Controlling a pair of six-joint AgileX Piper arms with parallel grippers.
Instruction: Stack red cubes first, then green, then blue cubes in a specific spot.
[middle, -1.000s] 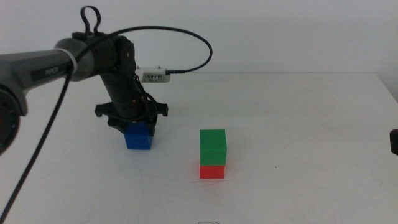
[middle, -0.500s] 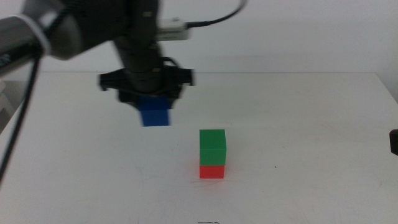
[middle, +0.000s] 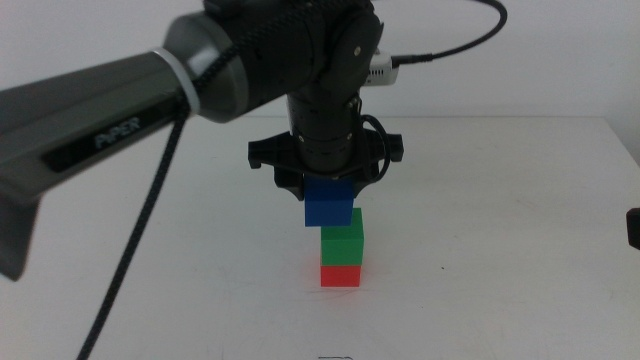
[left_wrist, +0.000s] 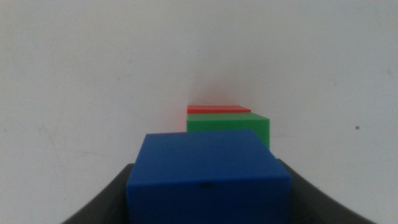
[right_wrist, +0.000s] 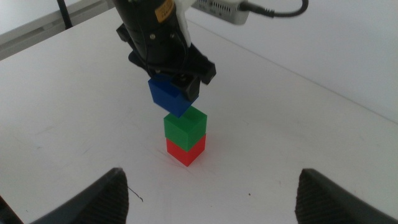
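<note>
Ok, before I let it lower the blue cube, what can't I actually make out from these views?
- Gap between blue cube and green cube: middle view overlaps them; touching or apart unclear.
- Left gripper fingertips: hidden behind the blue cube in the left wrist view.
- Red cube: left wrist view shows only a sliver behind the green cube.
- Right gripper: waits aside, jaws wide apart, all but the tips cut off by the right wrist view's bottom edge.

Middle view: high, facing forward-down over table (middle: 520, 200). Left wrist: close behind blue cube (left_wrist: 208, 177). Right wrist: farther back. All share stack.
</note>
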